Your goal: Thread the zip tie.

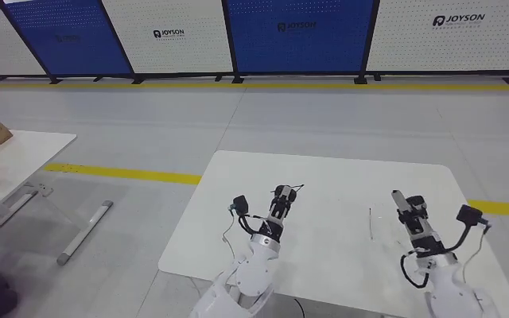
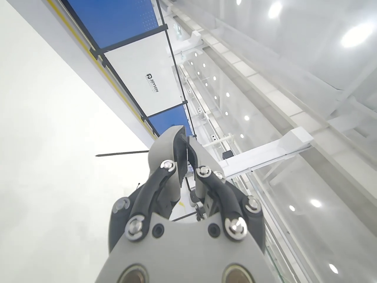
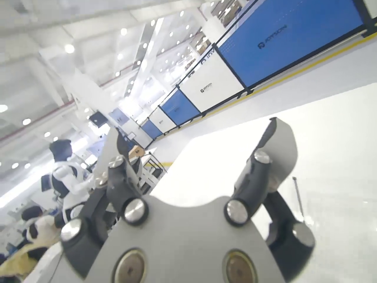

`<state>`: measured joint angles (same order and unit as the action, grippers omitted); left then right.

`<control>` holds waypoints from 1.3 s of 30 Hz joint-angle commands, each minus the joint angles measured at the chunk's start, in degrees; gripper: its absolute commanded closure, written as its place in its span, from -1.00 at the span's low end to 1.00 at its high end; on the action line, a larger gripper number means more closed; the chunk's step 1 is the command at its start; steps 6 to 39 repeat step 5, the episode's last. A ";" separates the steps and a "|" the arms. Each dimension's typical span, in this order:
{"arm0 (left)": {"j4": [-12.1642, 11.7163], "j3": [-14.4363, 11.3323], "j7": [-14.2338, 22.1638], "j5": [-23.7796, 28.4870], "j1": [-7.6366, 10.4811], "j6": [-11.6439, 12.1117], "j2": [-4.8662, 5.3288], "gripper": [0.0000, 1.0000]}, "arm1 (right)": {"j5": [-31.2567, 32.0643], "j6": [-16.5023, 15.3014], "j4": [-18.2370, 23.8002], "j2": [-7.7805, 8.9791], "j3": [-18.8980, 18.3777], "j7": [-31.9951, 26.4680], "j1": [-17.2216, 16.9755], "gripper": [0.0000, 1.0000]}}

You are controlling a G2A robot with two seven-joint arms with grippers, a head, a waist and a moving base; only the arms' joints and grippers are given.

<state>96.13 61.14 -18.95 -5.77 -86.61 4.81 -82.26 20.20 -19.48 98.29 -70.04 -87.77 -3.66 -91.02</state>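
One zip tie [image 1: 371,223] lies flat on the white tabletop [image 1: 334,179], in its right half. It is a thin, dark, straight strip. From above, its long axis runs from the robot's side towards the far edge, nearly square to the near edge. Which end carries the head cannot be told from above. In the right wrist view the strip [image 3: 298,197] seems slightly thicker at the end farther from the camera. Nothing touches it.

The tabletop is smooth, matte and rounded at the corners.

The left tool [image 1: 282,193] hovers over the middle of the tabletop, well apart from the tie. Its two curved grey fingers are brought together, their black ribbed pads [image 2: 180,154] meeting at the tips, with a second thin, dark zip tie held between them. From this wrist, the held tie [image 2: 122,153] shows as a fine dark line sticking out from the left tool [image 2: 183,144].

The right tool [image 1: 401,199] sits just to the right of the tie on the tabletop, near it but not touching. Its jaws are spread wide and hold nothing [image 3: 194,126]. One grey finger [image 3: 281,145] stands close beside the strip.
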 commanded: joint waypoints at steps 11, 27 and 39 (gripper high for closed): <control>-1.19 0.33 -0.31 0.34 0.17 -0.60 -0.09 1.00 | -2.20 0.00 0.10 0.51 -6.01 3.69 -4.59 -1.00; -1.19 0.33 -0.31 0.34 0.17 -0.60 -0.09 1.00 | -2.20 0.00 0.10 0.51 -6.01 3.69 -4.59 -1.00; -1.19 0.33 -0.31 0.34 0.17 -0.60 -0.09 1.00 | -2.20 0.00 0.10 0.51 -6.01 3.69 -4.59 -1.00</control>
